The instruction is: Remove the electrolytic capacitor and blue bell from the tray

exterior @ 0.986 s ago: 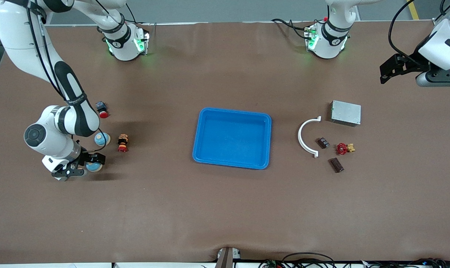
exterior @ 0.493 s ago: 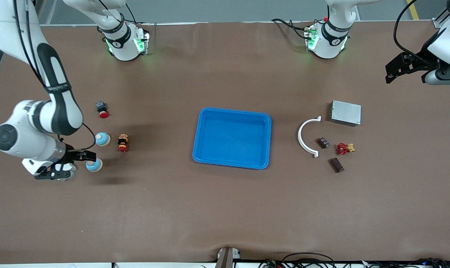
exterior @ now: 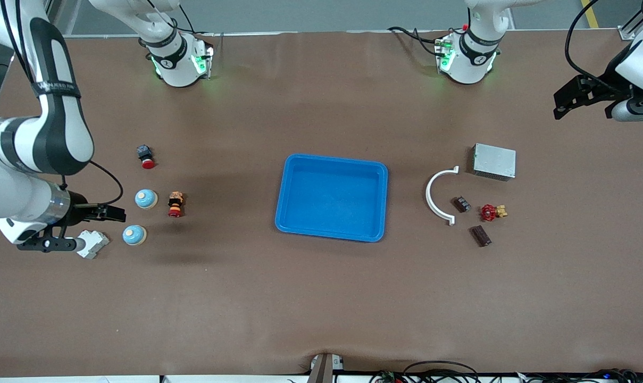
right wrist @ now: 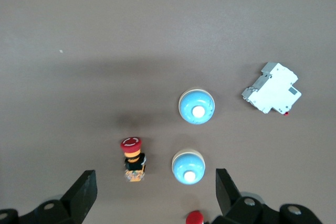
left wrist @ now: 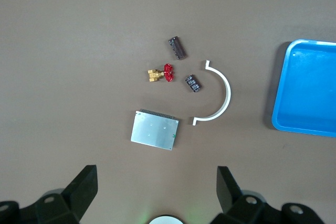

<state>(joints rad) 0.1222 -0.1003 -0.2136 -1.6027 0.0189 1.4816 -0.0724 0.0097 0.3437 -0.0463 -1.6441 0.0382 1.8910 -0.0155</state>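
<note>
The right gripper (exterior: 100, 214) hangs wide open above the table beside two blue bells (exterior: 134, 234), while the left gripper (exterior: 571, 101), also open, waits high over its end.

My right pincer (exterior: 106, 214) hangs over the tabletop (exterior: 321, 298) at my right arm's end, its fingers spread wide and empty, the forearm bent down from a raised elbow. My left pincer (exterior: 568, 101) is lifted over my left arm's end, fingers spread and empty too.
</note>
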